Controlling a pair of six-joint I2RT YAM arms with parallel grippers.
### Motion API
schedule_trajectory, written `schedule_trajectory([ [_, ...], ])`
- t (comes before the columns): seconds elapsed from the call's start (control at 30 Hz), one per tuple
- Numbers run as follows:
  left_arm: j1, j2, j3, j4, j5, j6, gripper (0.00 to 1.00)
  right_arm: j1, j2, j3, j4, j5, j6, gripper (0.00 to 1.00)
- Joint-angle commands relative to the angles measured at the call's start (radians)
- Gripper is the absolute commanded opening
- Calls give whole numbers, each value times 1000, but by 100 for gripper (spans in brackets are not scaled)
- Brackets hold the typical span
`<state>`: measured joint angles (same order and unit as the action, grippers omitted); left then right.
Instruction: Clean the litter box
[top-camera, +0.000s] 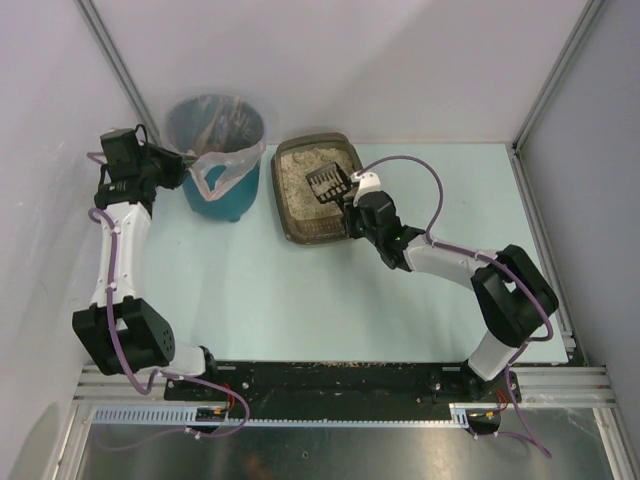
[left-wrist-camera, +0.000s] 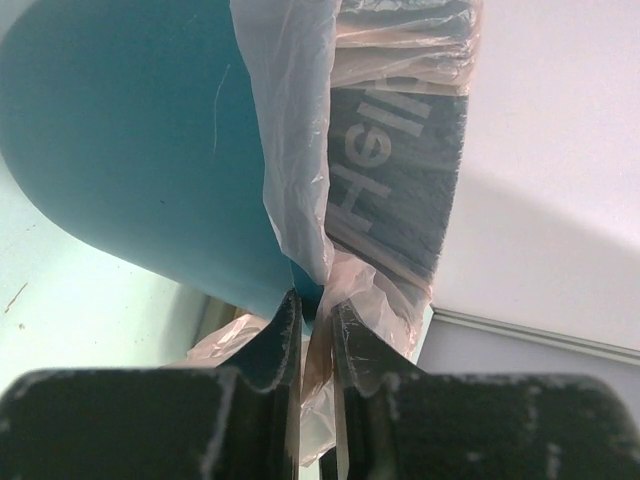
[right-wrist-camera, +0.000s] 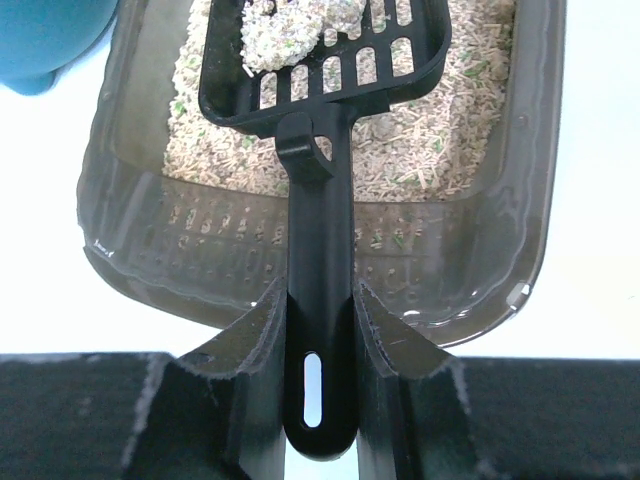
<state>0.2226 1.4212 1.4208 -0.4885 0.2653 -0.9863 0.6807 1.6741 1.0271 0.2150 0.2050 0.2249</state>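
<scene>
Top external: litter box (top-camera: 312, 231) lengthwise front-to-back; right hand (top-camera: 353, 196) tight on scoop (top-camera: 327, 183), left hand (top-camera: 184, 158) on liner (top-camera: 226, 166).

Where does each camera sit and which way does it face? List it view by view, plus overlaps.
Top external: above, behind the bases, looking down at the table; left arm and right arm show.
Left wrist: faces the teal bin; left end effector pinches its liner.
Right wrist: faces the litter box; right end effector grips the scoop.
Shared: litter box and scoop, top and right wrist.
</scene>
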Motion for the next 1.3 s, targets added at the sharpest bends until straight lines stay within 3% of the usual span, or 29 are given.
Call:
schedule_trajectory([
  [0.0,-12,-90,7,134,78,-18,0,34,-51,19,50,-3,-77,0],
  [0.07,-11,-100,-22,134,69,-12,0,80,-45,19,49,101,-113,0],
  [0.1,-9,-103,-34,133,66,0,0,63,-43,19,15,105,-19,0],
  [0.17,-9,-113,-65,133,63,15,0,-18,-42,14,0,-34,79,0],
  [0.3,-8,-137,-111,131,32,108,0,69,-42,16,37,59,-97,0],
  [0.4,-6,-159,-149,128,15,168,1,-34,-51,16,-2,-28,77,0],
  [0.43,-5,-165,-169,128,8,181,2,-35,-50,16,9,-57,55,0],
  [0.53,-5,-188,-198,113,-17,235,15,80,-47,34,24,35,-122,0],
  [0.6,-2,-192,-207,102,-37,267,22,76,-37,57,-37,53,-63,0],
  [0.67,3,-203,-214,91,-52,285,26,-18,-43,45,-69,-13,108,0],
  [0.73,7,-211,-212,85,-83,319,32,-6,-51,37,-37,-38,82,0],
  [0.83,14,-183,-191,83,-84,347,34,80,-40,57,-28,10,-82,0],
  [0.97,34,-120,-143,82,-14,351,32,48,-28,65,-75,19,0,0],
  [1.27,40,-149,-131,82,8,405,59,56,-131,67,-86,61,21,0],
])
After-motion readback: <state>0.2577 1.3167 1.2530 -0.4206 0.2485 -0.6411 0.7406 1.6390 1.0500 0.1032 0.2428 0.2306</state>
